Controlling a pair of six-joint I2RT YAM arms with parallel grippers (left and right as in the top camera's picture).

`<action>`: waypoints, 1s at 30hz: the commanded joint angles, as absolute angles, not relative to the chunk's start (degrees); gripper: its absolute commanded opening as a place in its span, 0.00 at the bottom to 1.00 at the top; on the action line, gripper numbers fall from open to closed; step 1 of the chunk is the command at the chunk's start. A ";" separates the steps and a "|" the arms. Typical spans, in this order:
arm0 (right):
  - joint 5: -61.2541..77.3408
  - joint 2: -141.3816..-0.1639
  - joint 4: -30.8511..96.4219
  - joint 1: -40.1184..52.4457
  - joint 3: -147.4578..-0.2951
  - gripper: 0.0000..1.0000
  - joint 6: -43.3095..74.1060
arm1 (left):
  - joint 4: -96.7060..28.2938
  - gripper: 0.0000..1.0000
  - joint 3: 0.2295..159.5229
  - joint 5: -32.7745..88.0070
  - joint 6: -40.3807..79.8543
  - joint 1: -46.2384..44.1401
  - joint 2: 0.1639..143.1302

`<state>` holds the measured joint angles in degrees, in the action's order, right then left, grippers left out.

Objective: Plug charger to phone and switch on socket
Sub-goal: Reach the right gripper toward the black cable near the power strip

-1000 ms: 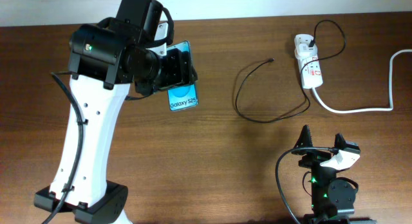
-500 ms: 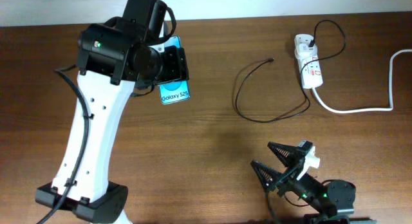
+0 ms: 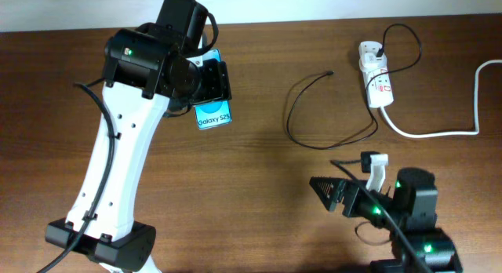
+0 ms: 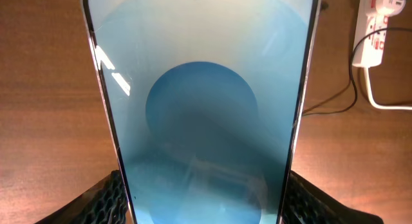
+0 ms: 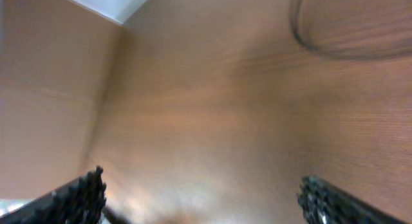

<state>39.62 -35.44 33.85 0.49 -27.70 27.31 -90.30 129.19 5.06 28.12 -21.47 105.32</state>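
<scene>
My left gripper (image 3: 209, 83) is shut on the phone (image 3: 213, 114), whose cyan screen and "Galaxy S25" strip face up at the table's back left. In the left wrist view the phone (image 4: 206, 108) fills the frame between both fingers (image 4: 106, 199). The charger (image 3: 314, 140) lies as a thin black loop in the middle right, its small tip (image 3: 329, 73) free on the wood and its far end at the socket (image 3: 377, 78). My right gripper (image 3: 345, 179) hovers low at the front right, open and empty, pointing left. The right wrist view is blurred, with the fingers (image 5: 84, 195) wide apart.
A thick white cord (image 3: 439, 132) runs from the socket to the right edge. The socket (image 4: 380, 28) and black cable (image 4: 338, 102) show at the left wrist view's top right. A stretch of the cable (image 5: 335, 50) crosses the right wrist view's top right.
The left arm carried the phone slightly left and back, then held still. The right arm swung from pointing at the table's back to pointing left, jaws staying wide.
</scene>
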 commanded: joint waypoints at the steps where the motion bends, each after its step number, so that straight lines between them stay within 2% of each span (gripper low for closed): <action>1: 36.60 -46.61 40.36 0.36 -37.67 0.98 18.63 | -90.04 0.16 129.40 4.67 28.27 -21.32 104.55; 6: 38.39 -65.60 40.14 0.36 -40.40 0.98 18.87 | -90.06 0.17 129.40 4.67 28.27 -21.32 104.55; 9: 43.48 -74.41 30.96 0.34 -40.42 0.98 21.74 | -90.52 0.17 129.40 4.69 28.25 -21.34 104.55; 14: 35.22 -74.96 19.62 0.25 -40.45 0.98 37.04 | -90.94 0.17 129.40 4.67 28.25 -21.32 104.55; 16: 31.14 -74.98 12.84 0.25 -40.45 0.98 37.80 | -90.94 0.17 129.40 4.67 28.25 -21.32 104.55; 19: 21.47 -75.16 11.25 0.25 -40.45 0.98 47.53 | -90.96 0.17 129.40 4.69 28.25 -21.32 104.55; 21: 20.21 -75.40 7.73 0.25 -40.45 0.99 47.53 | -90.94 0.18 129.40 4.67 28.25 -21.32 104.55; 27: 18.52 -75.40 6.90 0.23 -42.39 0.98 53.47 | -91.59 0.17 129.40 4.67 28.25 -21.32 104.55; 30: 12.40 -75.40 13.23 0.25 -45.43 0.98 58.17 | -91.50 0.18 129.40 4.64 28.25 -21.32 104.55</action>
<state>17.96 -75.18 10.66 0.49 -42.57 55.44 -91.68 129.19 5.08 28.12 -21.47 105.32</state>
